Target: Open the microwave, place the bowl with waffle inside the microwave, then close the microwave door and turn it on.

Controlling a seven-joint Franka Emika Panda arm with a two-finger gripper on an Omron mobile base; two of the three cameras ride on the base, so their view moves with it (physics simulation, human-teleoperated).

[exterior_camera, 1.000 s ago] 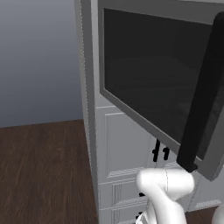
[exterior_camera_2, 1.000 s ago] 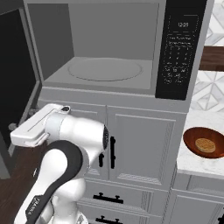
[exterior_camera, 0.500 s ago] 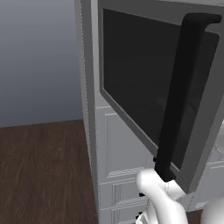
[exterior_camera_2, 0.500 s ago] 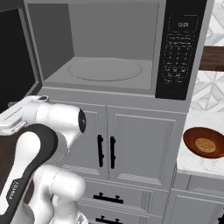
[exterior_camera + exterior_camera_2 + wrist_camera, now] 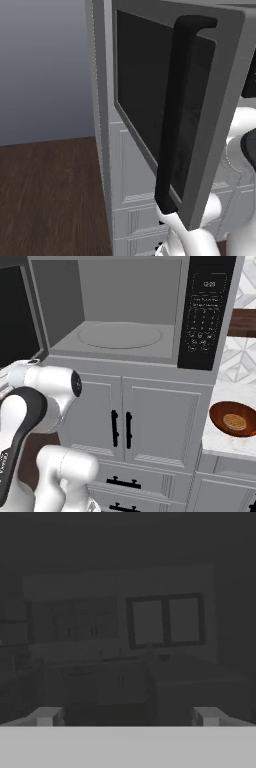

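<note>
The microwave (image 5: pixel 125 358) stands open, its light grey inside bare above the round turntable (image 5: pixel 120 335). The microwave door (image 5: pixel 145 95) is swung far out to the left, and its long black bar handle (image 5: pixel 175 115) faces the left base view. My gripper (image 5: pixel 127 717) is open with nothing between its fingertips (image 5: pixel 45 716). It sits close behind the door's dark tinted window and looks through it at a dim room. In the right base view my arm reaches off the left edge beside the door (image 5: pixel 15 316). The reddish-brown bowl (image 5: pixel 233 419) holds a waffle (image 5: pixel 234 421) on the counter at right.
White cabinet doors with short black handles (image 5: pixel 121 429) and drawers (image 5: pixel 120 483) sit under the microwave. Its black keypad panel (image 5: pixel 205 311) is on the right. A pale counter (image 5: pixel 220 442) lies lower right, and dark wooden floor (image 5: pixel 50 190) spreads left of the cabinets.
The microwave door has swung further open, its handle coming round toward the left base camera. My arm has moved left with it, the hand passing out of the right base view.
</note>
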